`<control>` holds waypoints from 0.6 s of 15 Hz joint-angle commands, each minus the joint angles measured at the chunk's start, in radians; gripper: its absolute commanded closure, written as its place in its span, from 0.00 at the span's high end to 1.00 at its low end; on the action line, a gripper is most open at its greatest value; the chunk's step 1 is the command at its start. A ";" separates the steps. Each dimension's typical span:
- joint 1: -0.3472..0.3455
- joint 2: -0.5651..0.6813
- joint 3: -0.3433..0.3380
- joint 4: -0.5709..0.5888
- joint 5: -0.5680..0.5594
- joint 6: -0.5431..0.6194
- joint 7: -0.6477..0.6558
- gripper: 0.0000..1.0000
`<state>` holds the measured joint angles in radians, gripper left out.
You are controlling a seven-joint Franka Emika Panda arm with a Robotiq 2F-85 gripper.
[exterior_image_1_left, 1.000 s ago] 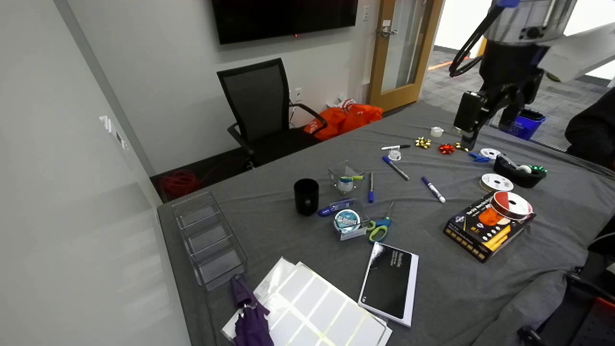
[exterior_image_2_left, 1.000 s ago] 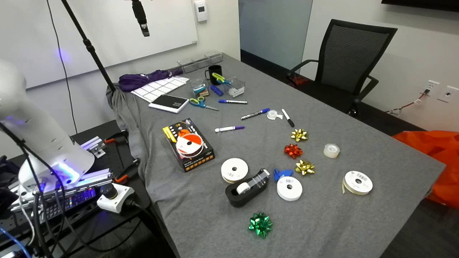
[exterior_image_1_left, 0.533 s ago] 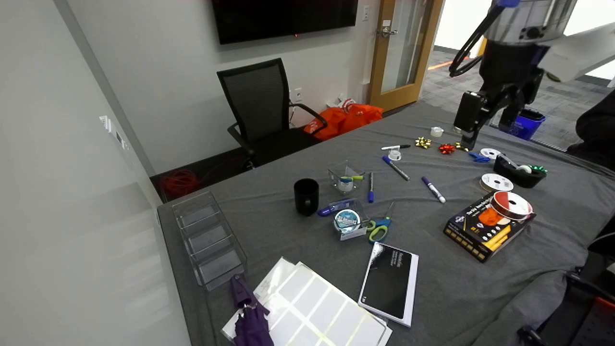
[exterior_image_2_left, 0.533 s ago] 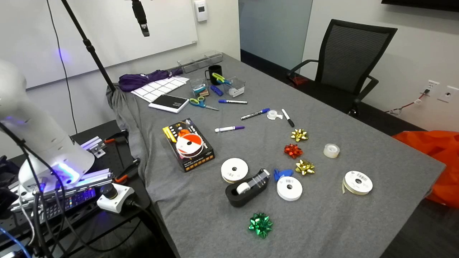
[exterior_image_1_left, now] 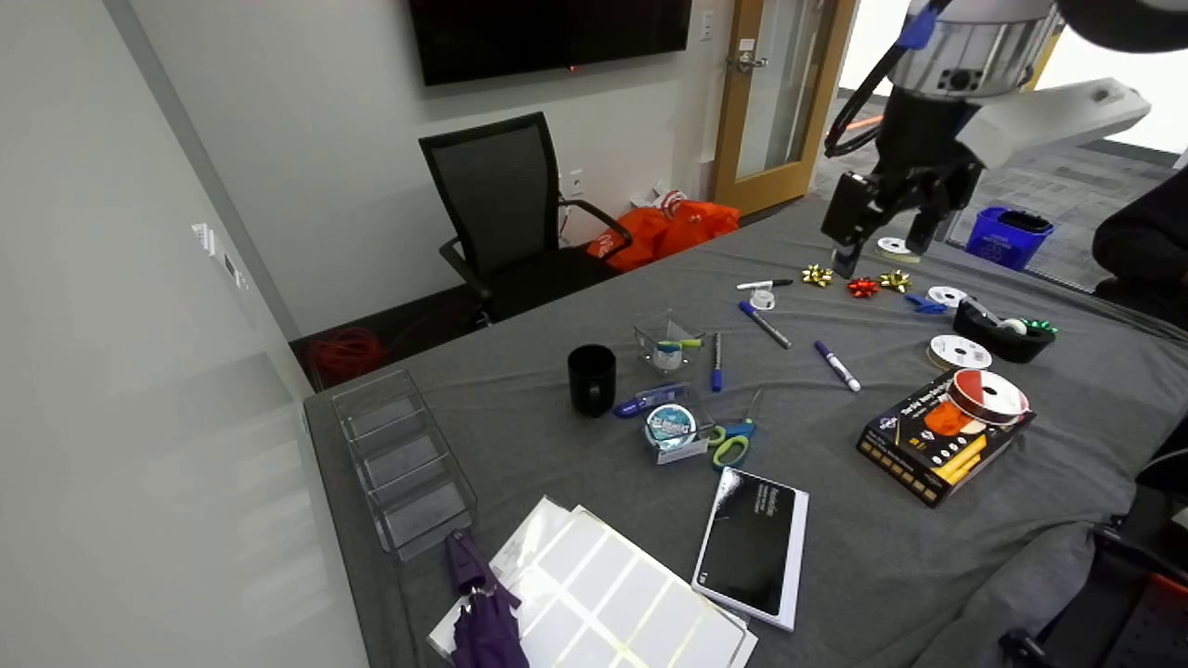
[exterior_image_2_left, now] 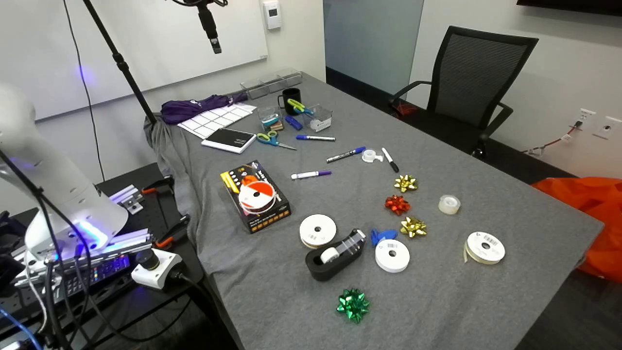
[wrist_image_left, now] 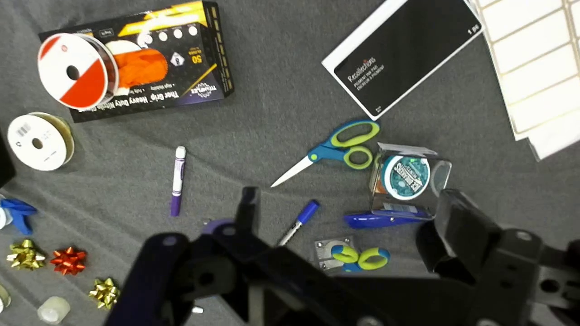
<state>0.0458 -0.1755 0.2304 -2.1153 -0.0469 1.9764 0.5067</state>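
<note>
A silver marker with a blue cap [wrist_image_left: 306,214] lay on the table [exterior_image_2_left: 437,301], in the wrist view between the wide-spread fingers of the black gripper [wrist_image_left: 352,215] above. There the marker's tail end was hidden; both exterior views showed it whole. Near its cap lay scissors with blue-and-green handles [wrist_image_left: 327,152], and right of them stood a clear plastic box [wrist_image_left: 408,149] with a round teal-and-white tin [wrist_image_left: 406,177] inside. Only the exterior views took in a shiny green bow [exterior_image_2_left: 353,305] and a folded purple umbrella [exterior_image_1_left: 486,617]; a wood-framed glass door [exterior_image_1_left: 784,102] and a blue bin [exterior_image_1_left: 1002,243] appeared in an exterior view. Wrinkled dark grey cloth [exterior_image_2_left: 525,214] draped the table; beyond it were a black mesh chair [exterior_image_2_left: 478,73] and a black wall-mounted screen [exterior_image_1_left: 557,37]. The wrist view made print legible: "Thor Grip Heavy Duty Nitrile" on a black glove box [wrist_image_left: 174,79], "Recollections Pigment Ink Pad" on a flat black-and-white package [wrist_image_left: 401,54], "Ice Breakers" on the tin.
</note>
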 commanded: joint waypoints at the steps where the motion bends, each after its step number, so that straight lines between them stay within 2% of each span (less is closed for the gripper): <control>1: 0.009 0.127 -0.040 0.084 0.044 0.086 0.027 1.00; 4: 0.016 0.230 -0.068 0.143 0.102 0.176 0.029 1.00; 9: 0.045 0.428 -0.092 0.304 0.171 0.221 0.048 1.00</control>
<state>0.0575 0.1316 0.1599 -1.9287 0.0747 2.1909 0.5463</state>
